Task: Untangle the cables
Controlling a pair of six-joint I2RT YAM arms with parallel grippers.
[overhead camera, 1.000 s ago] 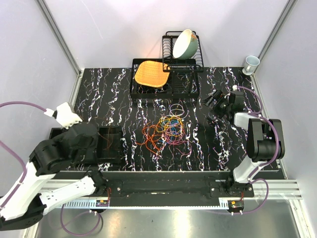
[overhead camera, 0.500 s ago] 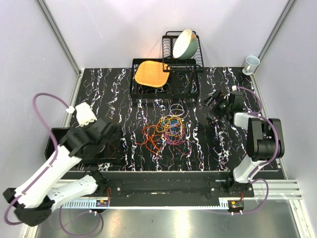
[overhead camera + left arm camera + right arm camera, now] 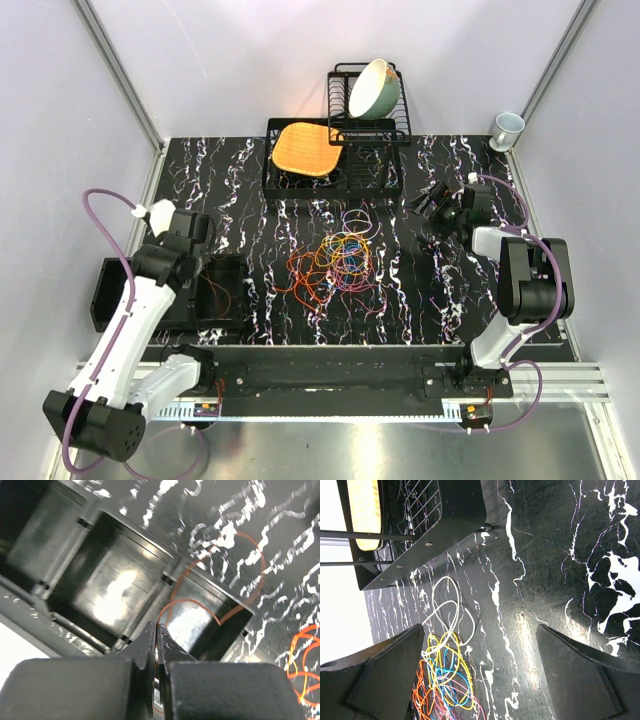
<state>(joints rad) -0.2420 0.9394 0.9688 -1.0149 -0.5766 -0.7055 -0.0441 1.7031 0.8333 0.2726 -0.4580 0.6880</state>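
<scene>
The cables (image 3: 335, 262) lie as a loose tangle of orange-red, yellow, blue and purple loops mid-table. The right wrist view shows the same cables (image 3: 445, 675) ahead, left of centre. My left gripper (image 3: 195, 258) hangs over the black tray (image 3: 120, 290) at the left. In the left wrist view the left gripper (image 3: 156, 627) is shut on one thin orange-red cable (image 3: 252, 587), whose loop drapes over the tray's wall (image 3: 165, 577) onto the table. My right gripper (image 3: 432, 200) is right of the tangle. The right gripper (image 3: 480, 630) is open with nothing between its fingers.
A black dish rack (image 3: 335, 170) at the back holds a pale bowl (image 3: 375, 88) and a woven orange-yellow plate (image 3: 303, 148). A white cup (image 3: 507, 128) stands in the back right corner. Grey walls close in both sides.
My left arm has lowered, and its gripper now sits farther back over the tray, still shut on the orange-red cable. The right arm and the tangle have not moved.
</scene>
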